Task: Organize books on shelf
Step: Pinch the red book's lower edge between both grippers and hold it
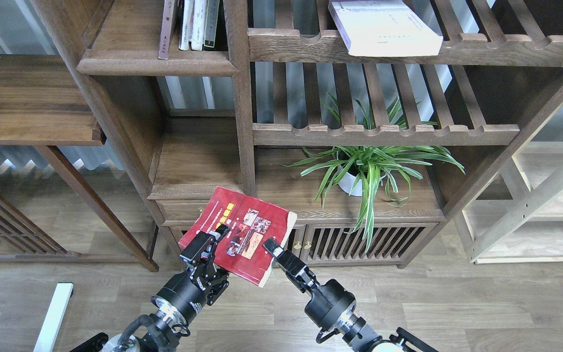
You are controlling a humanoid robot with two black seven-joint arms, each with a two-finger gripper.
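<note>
A red book (242, 227) with a gold strip and photos on its cover is held tilted in front of the low cabinet. My right gripper (272, 247) is shut on its right edge. My left gripper (209, 250) has its fingers either side of the book's lower left corner; I cannot tell whether they press on it. A thick white-lavender paperback (384, 27) lies flat on the upper slatted shelf. The solid walnut shelf (157, 62) at the top left holds a brown book (167, 29) leaning beside thin upright books (198, 24); its cover is hidden.
A potted spider plant (364, 168) stands on the cabinet top (281, 195) under the lower slatted shelf (384, 133). An upright post (242, 98) divides the bookcase. A lighter wooden rack (530, 205) stands at the right. A wide dark board (27, 98) juts out at the left.
</note>
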